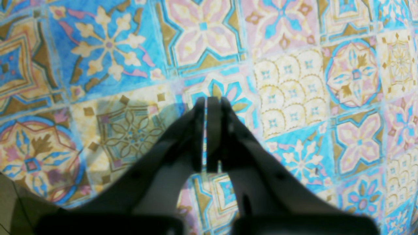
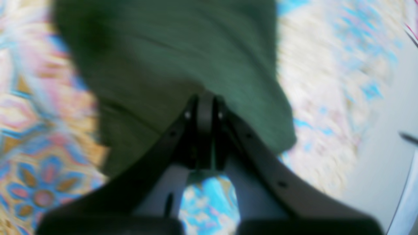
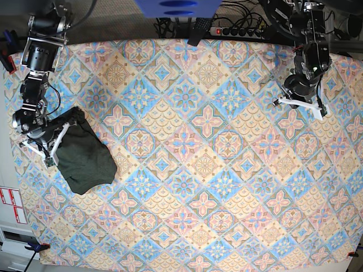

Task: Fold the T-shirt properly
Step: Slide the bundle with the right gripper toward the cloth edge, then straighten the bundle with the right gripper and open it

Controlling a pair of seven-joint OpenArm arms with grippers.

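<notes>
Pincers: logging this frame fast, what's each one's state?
Left pincer: closed, holding nothing, above the patterned cloth.
Right pincer: closed on the T-shirt.

Left gripper [image 1: 209,107] fingers pressed together; right gripper [image 2: 205,101] fingers likewise closed.
</notes>
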